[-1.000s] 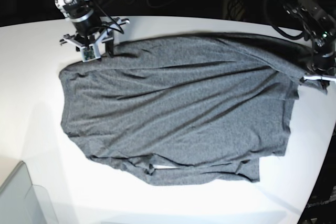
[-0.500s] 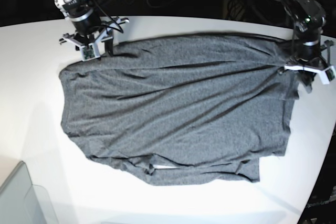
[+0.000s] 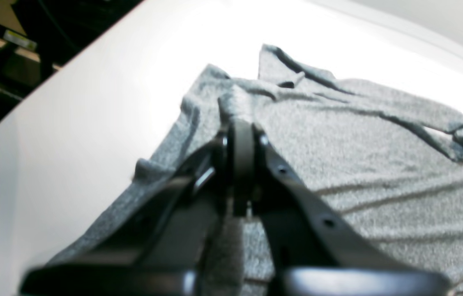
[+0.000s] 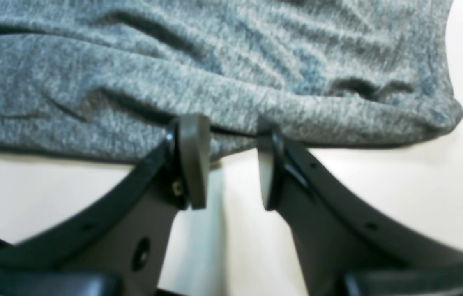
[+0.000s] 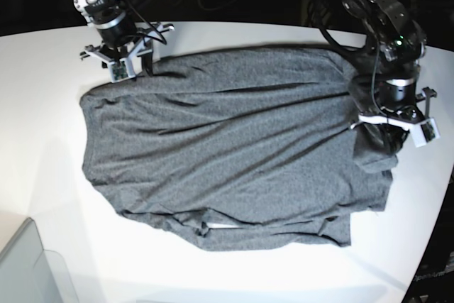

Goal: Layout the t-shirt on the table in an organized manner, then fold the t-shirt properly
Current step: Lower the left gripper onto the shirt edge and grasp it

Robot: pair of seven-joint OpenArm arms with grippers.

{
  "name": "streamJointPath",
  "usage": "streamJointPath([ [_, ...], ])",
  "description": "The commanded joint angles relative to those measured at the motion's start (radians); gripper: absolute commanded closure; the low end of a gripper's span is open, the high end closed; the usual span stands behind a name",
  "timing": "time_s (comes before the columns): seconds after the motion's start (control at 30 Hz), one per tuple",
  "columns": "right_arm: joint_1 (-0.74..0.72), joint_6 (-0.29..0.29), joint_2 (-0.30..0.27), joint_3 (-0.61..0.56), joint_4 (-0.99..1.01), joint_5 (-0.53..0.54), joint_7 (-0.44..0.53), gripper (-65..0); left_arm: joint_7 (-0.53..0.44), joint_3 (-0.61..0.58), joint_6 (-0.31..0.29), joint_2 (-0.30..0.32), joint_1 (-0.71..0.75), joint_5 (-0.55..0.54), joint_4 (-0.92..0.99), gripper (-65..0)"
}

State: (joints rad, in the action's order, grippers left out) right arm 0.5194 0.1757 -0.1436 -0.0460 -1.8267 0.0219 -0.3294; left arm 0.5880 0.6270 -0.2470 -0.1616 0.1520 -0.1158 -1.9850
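Left end effector dragged t-shirt sleeve inward, clamped.

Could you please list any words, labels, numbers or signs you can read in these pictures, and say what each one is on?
None can be read.
The t-shirt is plain, with no print.
The right gripper carries a small white piece with a dark square pattern; any writing on it is too small to read.
The left gripper carries a white piece at its side; any writing on it is too small to read.
A pale label on dark gear beyond the table: blurred, unreadable.
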Motion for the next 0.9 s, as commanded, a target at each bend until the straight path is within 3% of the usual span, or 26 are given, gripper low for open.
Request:
streamJointPath([
  [0.0, 0.003, -0.003, -0.004, 0.002, -0.015, 0.000, 0.025, -20.6, -0.026, -0.011, 0.001, 0.004, -0.010, -0.008, -0.020, -0.1],
  [0.23, -0.002, -0.003, -0.004, 0.004, -0.015, 0.000, 0.025, -20.6, -0.027, -0.032, 0.001, 0.004, 0.034, -0.008, -0.010, -0.1],
  [0.37, -0.005, -0.003, -0.004, 0.004, -0.015, 0.000, 0.025, -20.6, -0.029, 0.049, -0.005, 0.004, 0.082, -0.014, 0.026, -0.1],
  [0.6, -0.006, -0.003, -0.004, 0.004, -0.015, 0.000, 0.025, -20.6, -0.029, 0.248, -0.007, 0.004, 0.140, -0.187, 0.131, -0.1],
  [0.87, -0.020, -0.003, -0.001, 0.002, -0.015, 0.002, 0.025, -20.6, -0.032, 0.304, -0.007, 0.041, 0.130, -0.204, 0.244, -0.1],
])
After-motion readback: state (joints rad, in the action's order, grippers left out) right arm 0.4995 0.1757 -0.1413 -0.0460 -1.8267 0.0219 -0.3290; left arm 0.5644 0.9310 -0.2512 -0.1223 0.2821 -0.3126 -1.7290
